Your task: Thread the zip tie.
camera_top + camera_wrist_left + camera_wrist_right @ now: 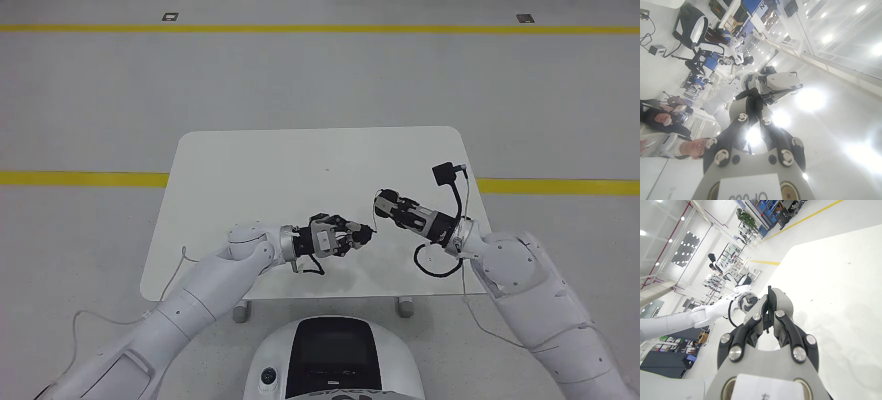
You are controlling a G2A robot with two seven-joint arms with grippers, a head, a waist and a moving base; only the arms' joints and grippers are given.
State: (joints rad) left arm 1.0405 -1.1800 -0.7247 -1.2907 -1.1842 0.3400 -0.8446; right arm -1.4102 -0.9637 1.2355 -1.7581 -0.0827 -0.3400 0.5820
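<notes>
Right gripper (770, 298) pinches the zip tie (770, 313), its strip curving over to the left gripper's tip. Left gripper (360, 236), pinching a black end (753, 106), sits just lower-left, facing it.

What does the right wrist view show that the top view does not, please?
Right wrist view: the zip tie, a ribbed black strip pinched in the right gripper. Top view: part of the right arm, and the left gripper nearly meeting the right one above the table. Both: the white table, the left arm and yellow floor lines.
</notes>
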